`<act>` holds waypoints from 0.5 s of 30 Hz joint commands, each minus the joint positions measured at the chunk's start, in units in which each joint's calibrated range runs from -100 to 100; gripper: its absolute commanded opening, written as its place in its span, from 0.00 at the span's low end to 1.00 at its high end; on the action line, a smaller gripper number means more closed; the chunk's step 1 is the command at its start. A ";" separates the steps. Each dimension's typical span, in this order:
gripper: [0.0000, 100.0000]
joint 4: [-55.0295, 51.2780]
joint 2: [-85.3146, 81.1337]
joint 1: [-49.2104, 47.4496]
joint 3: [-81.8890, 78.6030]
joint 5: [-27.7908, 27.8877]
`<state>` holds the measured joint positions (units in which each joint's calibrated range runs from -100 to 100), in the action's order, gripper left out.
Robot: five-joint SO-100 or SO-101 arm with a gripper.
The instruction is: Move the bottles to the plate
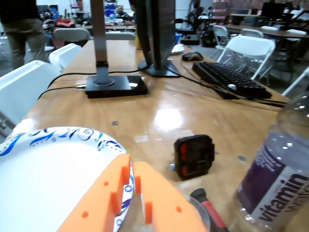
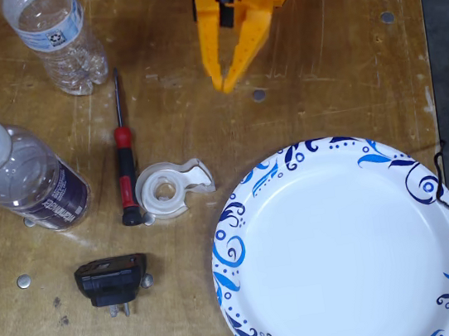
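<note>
Seemingly closed gripper (image 2: 224,84) above bare tabletop.

Glossy wooden tabletop (image 1: 159,116), worn and scuffed, light glare near its middle in the wrist view. On the far end: dark monitor stand with flat square base (image 1: 116,86), second dark monitor foot (image 1: 159,71), black keyboard (image 1: 231,79), dark computer mouse (image 1: 193,56), black cables running across. White folding chairs (image 1: 248,48) along both sides. Beyond, more tables and chairs, cluttered; a standing person in khaki trousers (image 1: 21,34) at upper left.
</note>
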<state>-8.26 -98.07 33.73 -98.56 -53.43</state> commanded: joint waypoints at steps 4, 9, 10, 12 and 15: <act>0.02 9.39 -0.66 14.84 -0.36 0.01; 0.02 17.13 -0.66 20.99 -0.45 0.11; 0.02 18.00 -0.66 22.28 -0.45 0.11; 0.02 19.22 -0.66 24.87 -0.45 0.11; 0.02 20.44 -0.66 28.21 -0.45 0.11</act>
<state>10.38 -98.07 59.07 -98.56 -53.43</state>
